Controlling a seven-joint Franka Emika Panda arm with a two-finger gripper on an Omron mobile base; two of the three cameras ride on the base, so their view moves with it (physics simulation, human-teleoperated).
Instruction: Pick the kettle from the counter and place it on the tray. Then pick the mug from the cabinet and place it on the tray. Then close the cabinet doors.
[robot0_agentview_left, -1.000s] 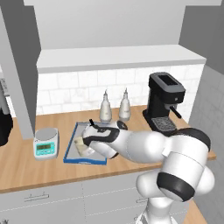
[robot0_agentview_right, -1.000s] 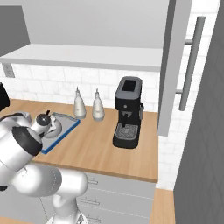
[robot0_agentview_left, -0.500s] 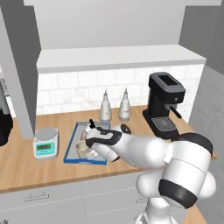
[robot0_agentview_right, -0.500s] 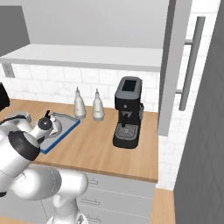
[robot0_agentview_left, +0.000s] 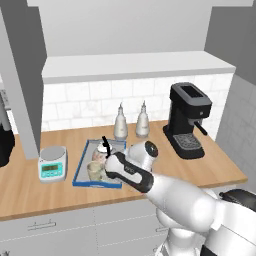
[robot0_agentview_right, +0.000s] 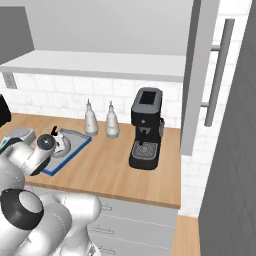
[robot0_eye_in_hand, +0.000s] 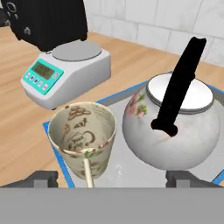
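Cream mug (robot0_eye_in_hand: 83, 135) and white floral kettle (robot0_eye_in_hand: 175, 127) both stand on the blue-rimmed grey tray (robot0_eye_in_hand: 54, 140).

The mug stands upright just beside the kettle, with a narrow gap. The dark two-finger gripper (robot0_eye_in_hand: 116, 178) is spread wide, 1 fingertip (robot0_eye_in_hand: 43, 178) by the mug and 1 by the kettle, gripping nothing. Both fingertips show near the lower edge. In the right base view, the arm hides most of the mug (robot0_agentview_left: 95, 170). A teal-faced scale (robot0_eye_in_hand: 65, 72) sits near the tray on the wooden counter (robot0_agentview_left: 30, 192).

Both base views look forward and down, sharing the tray (robot0_agentview_left: 83, 165) (opposite sides); hand view sits close above it.
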